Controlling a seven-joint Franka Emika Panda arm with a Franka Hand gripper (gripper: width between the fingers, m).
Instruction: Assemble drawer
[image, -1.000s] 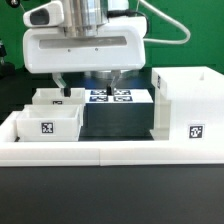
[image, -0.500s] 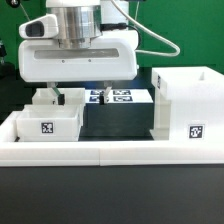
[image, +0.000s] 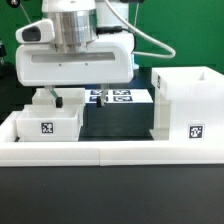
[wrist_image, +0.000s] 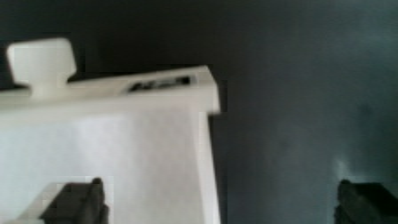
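Observation:
The drawer's tall white housing (image: 188, 103) stands at the exterior view's right, with a tag on its front. Two small open-top trays sit at the left: the front tray (image: 46, 123) with a tag, and the rear tray (image: 52, 98) behind it. My gripper (image: 80, 97) hangs over the rear tray's right edge, open and empty. In the wrist view a white tray (wrist_image: 107, 140) with a knob (wrist_image: 39, 62) lies below my gripper (wrist_image: 221, 204). One finger (wrist_image: 71, 203) is over the tray. The other finger (wrist_image: 370, 198) is over the black surface.
The marker board (image: 122, 97) lies flat between the trays and the housing. A long low white wall (image: 110, 152) borders the black surface at the front. The black surface (wrist_image: 302, 110) shows beside the tray.
My gripper has moved down and slightly toward the exterior view's left, still over the rear tray's right edge. The fingers stay open. The trays and housing have not moved.

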